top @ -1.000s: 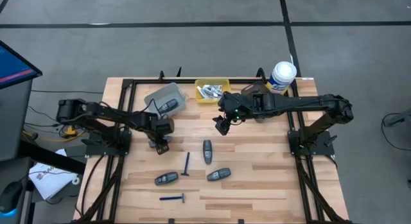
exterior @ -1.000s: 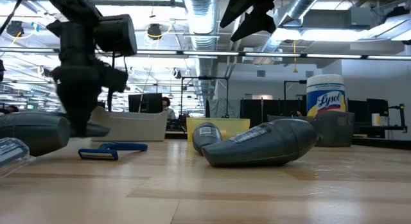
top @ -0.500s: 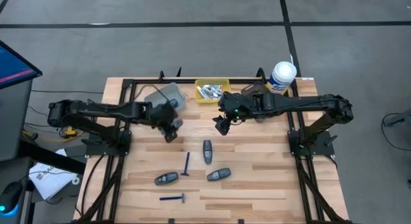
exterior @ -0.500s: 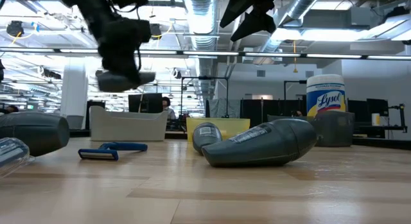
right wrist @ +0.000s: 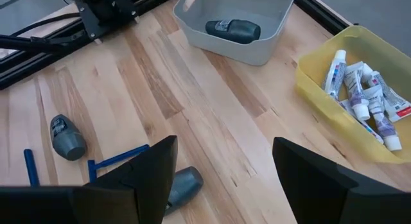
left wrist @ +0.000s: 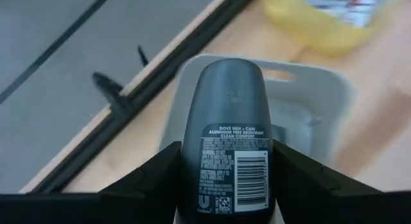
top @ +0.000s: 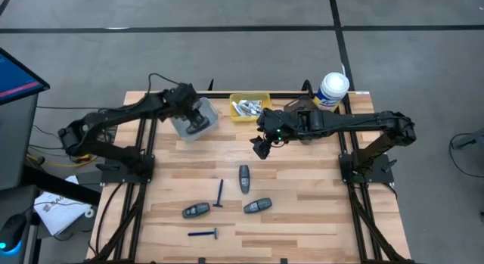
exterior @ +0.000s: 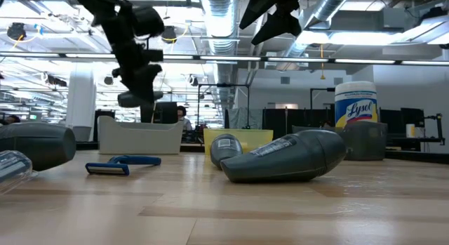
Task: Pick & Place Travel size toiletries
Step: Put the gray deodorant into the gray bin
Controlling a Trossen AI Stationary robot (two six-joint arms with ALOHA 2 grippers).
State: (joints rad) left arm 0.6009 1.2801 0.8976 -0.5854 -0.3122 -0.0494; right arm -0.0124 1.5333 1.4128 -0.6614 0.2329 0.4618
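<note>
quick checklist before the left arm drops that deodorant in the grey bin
1. Left gripper holds the dark grey pod between its fingers: ok.
2. Pod is over the grey bin: ok.
3. Room in the bin, one pod already lies inside: ok.
4. Right gripper is apart from the bin, empty: ok.
5. Height of the pod above the bin's floor: still high.

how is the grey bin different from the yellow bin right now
The grey bin holds one dark oval pod; the yellow bin holds a pile of white mini tubes. The left claw hangs over the grey bin, gripping another pod; nothing hangs over the yellow bin. The grey bin sits skewed to the table's edge, the yellow bin square. Both are open and stand at the table's far edge.
</note>
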